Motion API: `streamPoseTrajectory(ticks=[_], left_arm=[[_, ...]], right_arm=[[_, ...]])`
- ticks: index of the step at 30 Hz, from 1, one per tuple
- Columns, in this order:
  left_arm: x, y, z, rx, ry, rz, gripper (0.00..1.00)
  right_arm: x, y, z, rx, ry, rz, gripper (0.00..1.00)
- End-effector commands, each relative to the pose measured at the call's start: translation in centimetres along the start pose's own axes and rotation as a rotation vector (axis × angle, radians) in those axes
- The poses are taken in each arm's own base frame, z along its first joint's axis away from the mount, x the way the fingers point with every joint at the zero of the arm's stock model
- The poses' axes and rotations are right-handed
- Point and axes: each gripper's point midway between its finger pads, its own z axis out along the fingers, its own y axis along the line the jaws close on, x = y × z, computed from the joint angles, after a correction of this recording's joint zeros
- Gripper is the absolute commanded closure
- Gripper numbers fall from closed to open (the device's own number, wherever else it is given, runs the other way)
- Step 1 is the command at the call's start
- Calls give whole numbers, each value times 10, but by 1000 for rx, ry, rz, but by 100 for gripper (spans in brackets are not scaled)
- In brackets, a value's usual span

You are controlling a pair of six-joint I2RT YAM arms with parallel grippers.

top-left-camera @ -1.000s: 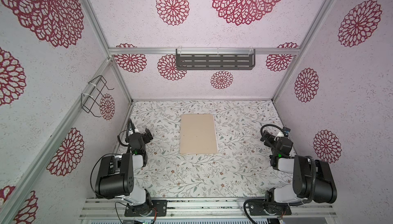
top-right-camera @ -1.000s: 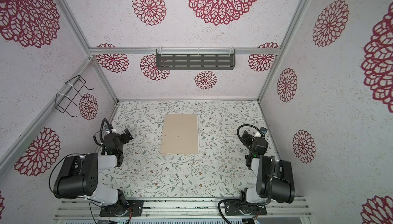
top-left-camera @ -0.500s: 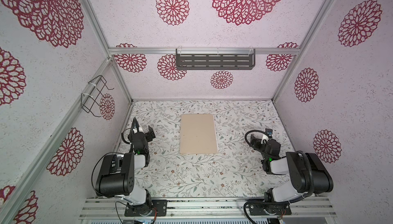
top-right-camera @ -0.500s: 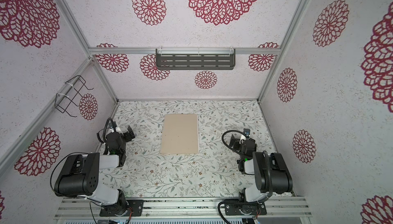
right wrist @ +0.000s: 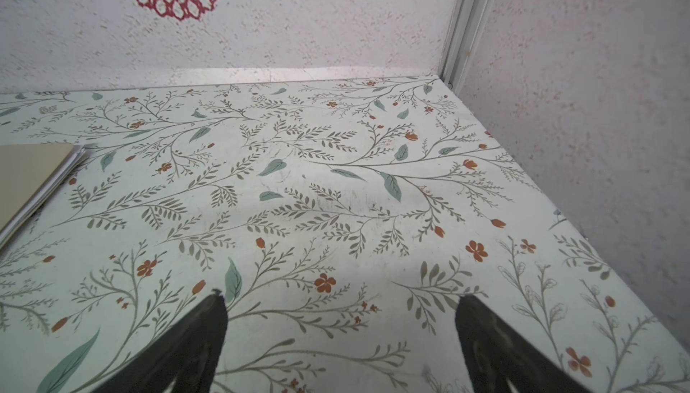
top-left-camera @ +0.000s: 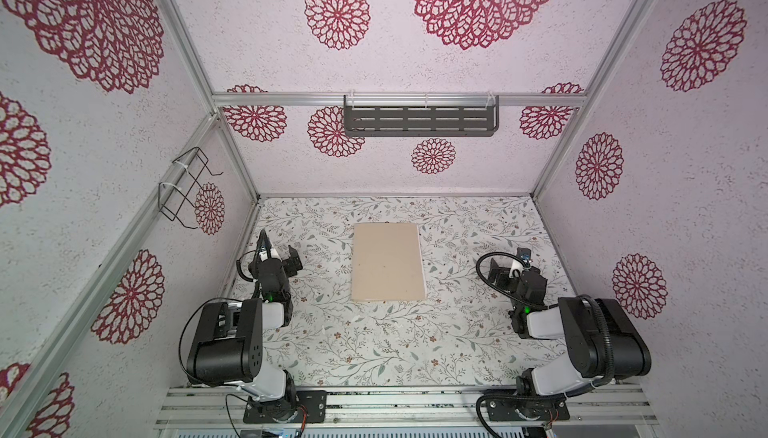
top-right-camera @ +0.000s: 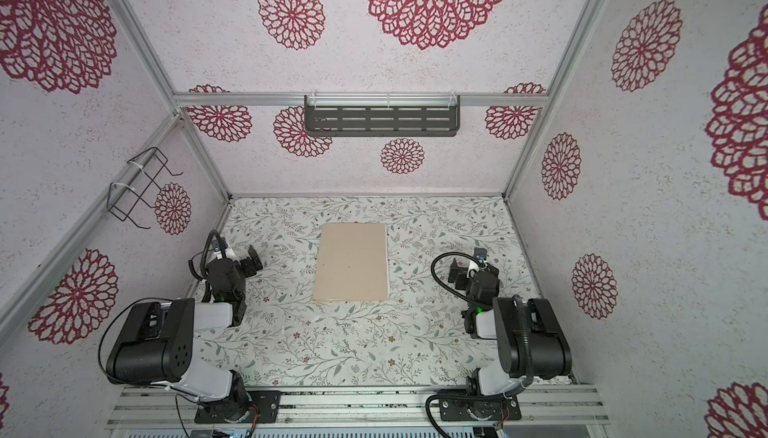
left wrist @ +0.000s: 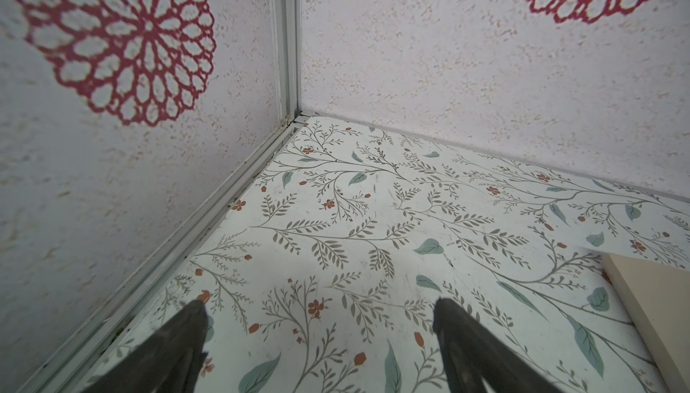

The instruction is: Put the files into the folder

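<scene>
Lying flat and closed in the middle of the table [top-left-camera: 374, 344], the folder [top-left-camera: 388, 267] was a plain tan rectangle with no marking on its cover in both top views [top-right-camera: 352, 263]. Thin white edges of the files [right wrist: 61, 171] peeped out under the cover along its right side and far right corner; the sheets could not be counted, and their print was hidden by the cover. The left wrist view cut the folder [left wrist: 657, 298] off, showing only a tan corner and one plain edge. Its long axis ran near to far, the short edges facing the near and far sides. The left gripper [top-left-camera: 291, 261] was raised above the table, left of the folder, and the right gripper [top-left-camera: 500, 273] right of it. Both were well apart from it, with jaws spread wide over bare table [left wrist: 317, 309] [right wrist: 341, 298], holding nothing.
</scene>
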Motion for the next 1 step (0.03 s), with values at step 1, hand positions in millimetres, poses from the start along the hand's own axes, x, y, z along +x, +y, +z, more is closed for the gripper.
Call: streamPoseTrajectory(ticks=[1], left_arm=[[-4, -2, 1, 4, -19, 24, 3]], right_arm=[[-15, 3, -4, -12, -62, -12, 1]])
